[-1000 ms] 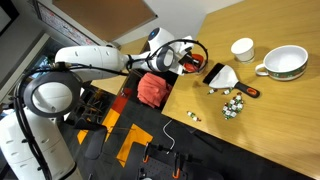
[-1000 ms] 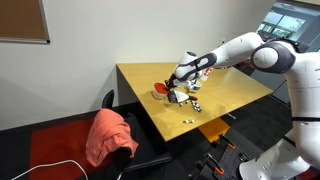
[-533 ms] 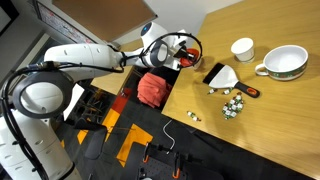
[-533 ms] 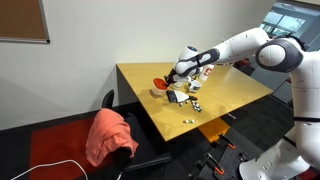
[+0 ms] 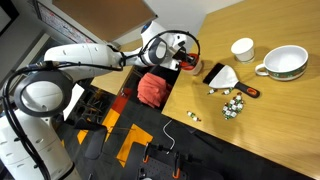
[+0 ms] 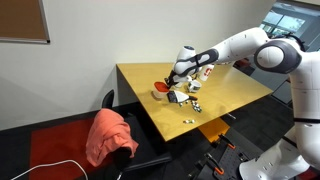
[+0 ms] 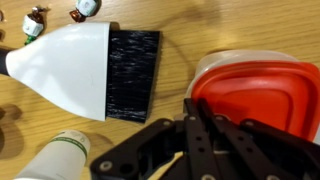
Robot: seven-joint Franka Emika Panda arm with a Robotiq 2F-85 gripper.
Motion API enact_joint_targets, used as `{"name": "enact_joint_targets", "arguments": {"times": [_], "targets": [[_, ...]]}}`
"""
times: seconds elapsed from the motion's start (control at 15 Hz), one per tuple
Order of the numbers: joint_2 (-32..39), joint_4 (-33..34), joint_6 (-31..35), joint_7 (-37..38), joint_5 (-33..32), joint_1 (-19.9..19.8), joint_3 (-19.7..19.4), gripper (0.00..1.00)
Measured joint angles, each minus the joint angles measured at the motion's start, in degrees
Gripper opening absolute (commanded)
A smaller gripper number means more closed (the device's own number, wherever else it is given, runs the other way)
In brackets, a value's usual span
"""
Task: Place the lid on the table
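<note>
In an exterior view the arm [image 5: 95, 58] reaches in from the left, and the hand [image 5: 178, 49] hangs over the edge of the tabletop [image 5: 270, 120] nearest the arm. Compared with a second ago the hand sits slightly higher. Over the last half second it has hardly shifted. The lid [image 5: 190, 62] shows as a red patch just right of the hand, close to that edge and much where it was. Further right lie the brush [image 5: 220, 74], then the cup [image 5: 242, 48] and the bowl [image 5: 285, 63], all unmoved.

The wrist view runs, left to right, from the cup [image 7: 62, 158] at the lower edge to the brush [image 7: 90, 68] with its white body and black bristles. Next comes the hand [image 7: 196, 118], whose black finger bars bunch against the left rim of the lid [image 7: 255, 92]. The hand is pinching the lid. A white rim [image 7: 215, 62] peeks out around the lid. That is a pot beneath it.

The small rise suggests the lid is being lifted or carried rather than set down, so the placing looks not yet done. The bare wood beside the brush seems the likely spot for it. If only the rim is held, the lid could tilt or slip on the way.
</note>
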Motion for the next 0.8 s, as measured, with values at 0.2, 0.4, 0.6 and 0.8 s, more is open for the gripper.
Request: {"name": "enact_joint_targets", "arguments": {"times": [0.2,0.4,0.6,0.8], "targets": [[1.2,1.2,-1.7,1.2,-1.2,0.2,-0.4,0.02],[2.7,2.7,-4.2,2.5,-2.5,0.9,-1.2,0.02],[3.8,4.1,-7.1,3.7,-3.9,1.4,-1.7,0.02],[4.2,5.3,-9.5,4.1,-5.4,2.0,-2.3,0.02]]}}
